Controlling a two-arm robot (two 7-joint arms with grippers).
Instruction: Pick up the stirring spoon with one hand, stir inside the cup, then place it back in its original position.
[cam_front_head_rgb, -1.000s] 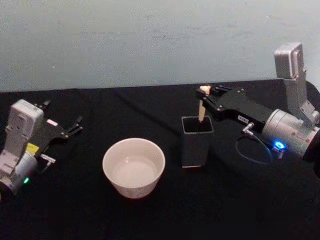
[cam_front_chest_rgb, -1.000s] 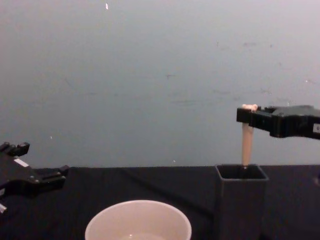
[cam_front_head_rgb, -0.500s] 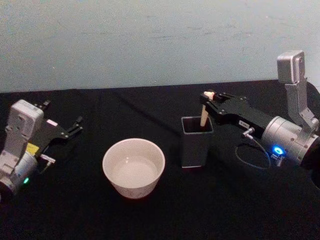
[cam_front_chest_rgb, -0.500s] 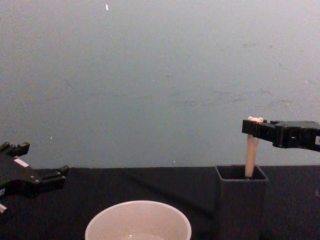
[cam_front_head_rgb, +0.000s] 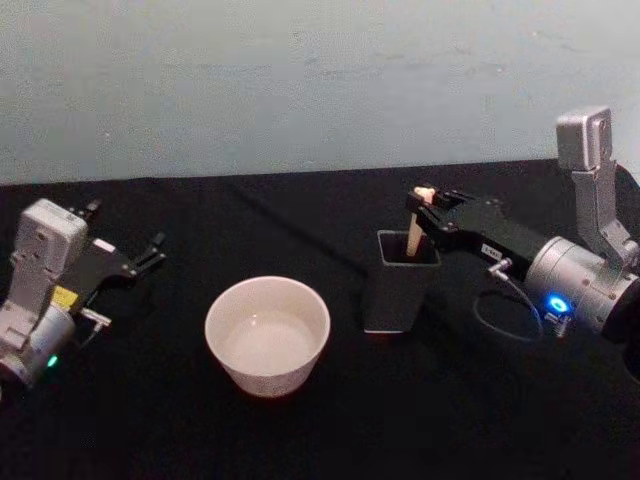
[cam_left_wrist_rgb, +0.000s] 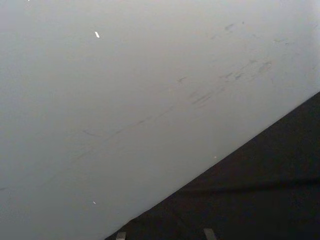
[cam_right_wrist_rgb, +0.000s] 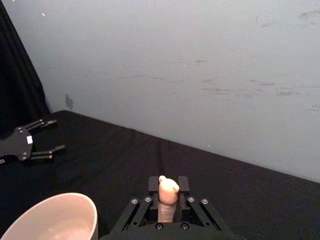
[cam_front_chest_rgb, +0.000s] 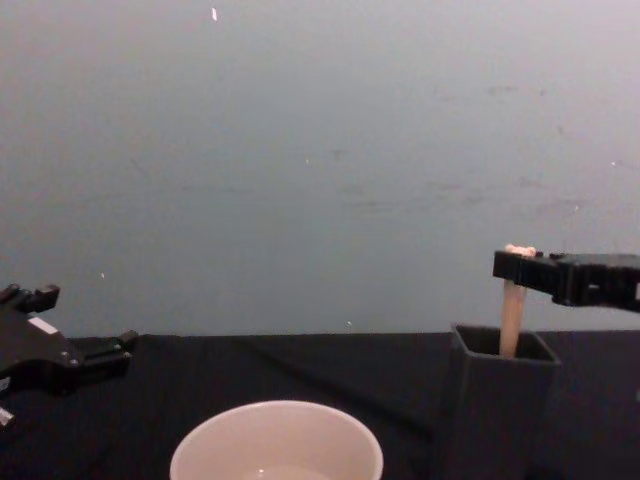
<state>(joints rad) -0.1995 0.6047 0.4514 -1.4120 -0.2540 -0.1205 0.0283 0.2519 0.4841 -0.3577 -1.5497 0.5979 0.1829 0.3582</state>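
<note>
Fingers (cam_right_wrist_rgb: 148, 201) of the right gripper (cam_front_head_rgb: 428, 203) are pinched on the top of the stirring spoon (cam_front_head_rgb: 414, 232), right under the little bear head, which pokes out just above them. From the head view the spoon stands nearly upright with its lower end down inside the dark holder (cam_front_head_rgb: 398, 296), and the holder tilts a bit. That holder sits at about 3 o'clock from the cup (cam_front_head_rgb: 267, 334), close by but not touching. Over at 9 o'clock the left gripper (cam_front_head_rgb: 150, 250) is parked above the black table (cam_front_head_rgb: 200, 430), fingers spread and holding nothing.
</note>
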